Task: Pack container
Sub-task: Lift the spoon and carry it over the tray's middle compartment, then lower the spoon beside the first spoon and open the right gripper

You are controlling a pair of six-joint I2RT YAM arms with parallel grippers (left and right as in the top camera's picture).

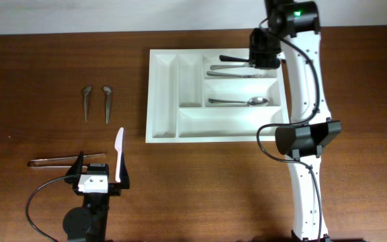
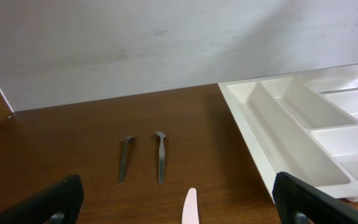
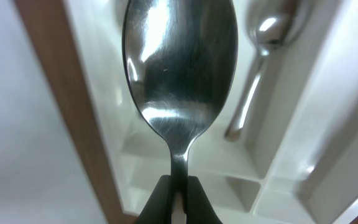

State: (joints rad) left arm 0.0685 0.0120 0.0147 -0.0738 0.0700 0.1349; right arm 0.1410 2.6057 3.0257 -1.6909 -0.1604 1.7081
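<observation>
One spoon [image 3: 179,68] pinched in right tool [image 3: 178,190] | handle hidden | container [image 3: 135,162] blurred

**Tray at right, loose pieces at left**

The large white rectangular plastic cutlery tray [image 1: 152,101] lies right of centre on the brown wooden tabletop [image 1: 200,188]. A metal spoon [image 1: 238,102] lies in its middle long compartment, and more metal cutlery [image 1: 237,74] lies in the compartment behind. Well left of the tray, a small grey metal piece [image 1: 86,102] and a second such piece [image 1: 107,104] lie side by side. Nearer the front, a white plastic knife [image 1: 119,153] lies just right of thin metal tongs [image 1: 64,160].
</observation>
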